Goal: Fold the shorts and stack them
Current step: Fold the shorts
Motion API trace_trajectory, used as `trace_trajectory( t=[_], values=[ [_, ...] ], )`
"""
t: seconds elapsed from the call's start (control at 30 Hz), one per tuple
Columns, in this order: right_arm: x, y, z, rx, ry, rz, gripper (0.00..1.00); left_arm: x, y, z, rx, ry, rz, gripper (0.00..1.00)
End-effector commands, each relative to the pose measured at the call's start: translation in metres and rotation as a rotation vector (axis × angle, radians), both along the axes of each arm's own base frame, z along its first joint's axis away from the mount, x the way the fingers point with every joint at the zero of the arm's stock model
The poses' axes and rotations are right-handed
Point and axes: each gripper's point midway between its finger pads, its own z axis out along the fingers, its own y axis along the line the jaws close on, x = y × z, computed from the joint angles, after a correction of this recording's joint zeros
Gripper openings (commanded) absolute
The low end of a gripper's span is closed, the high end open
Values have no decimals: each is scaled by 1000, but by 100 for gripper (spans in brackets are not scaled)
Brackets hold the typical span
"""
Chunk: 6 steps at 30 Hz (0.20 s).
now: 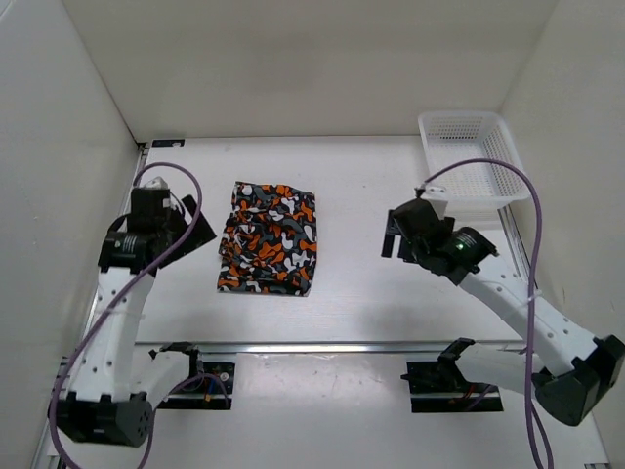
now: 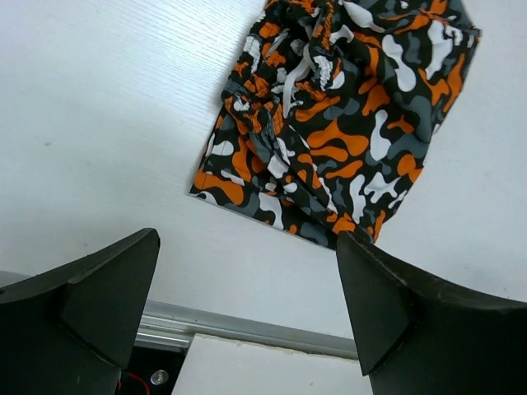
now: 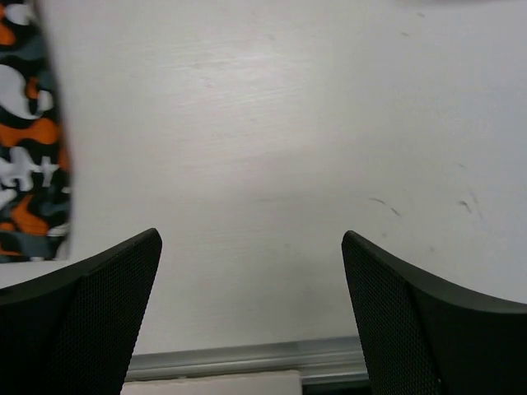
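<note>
Here the shorts (image 1: 269, 239) lie nearer the left gripper (image 1: 202, 232) than the right gripper (image 1: 392, 240); both gape empty.

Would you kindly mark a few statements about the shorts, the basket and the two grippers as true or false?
1. The shorts lie on the table between the two arms. True.
2. The left gripper and the right gripper are both open. True.
3. The right gripper is holding the shorts. False: nothing is between its fingers, and the shorts show only at the left edge of its wrist view.
4. The shorts are inside the white basket. False: the basket stands at the far right of the table, apart from the shorts.
</note>
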Motion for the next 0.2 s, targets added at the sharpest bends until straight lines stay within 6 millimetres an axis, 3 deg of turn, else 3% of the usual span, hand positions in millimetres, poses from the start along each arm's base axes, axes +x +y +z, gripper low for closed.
trace_trajectory(
  t=[0.0,0.17],
  values=[
    [-20,-46,-3,-93,-1,-101,94,-21,-3,21,-46,-134,6,100],
    [-35,-62,-13,-97,-4,-145,94,-41,3,50,-54,-278,42,100]
  ],
)
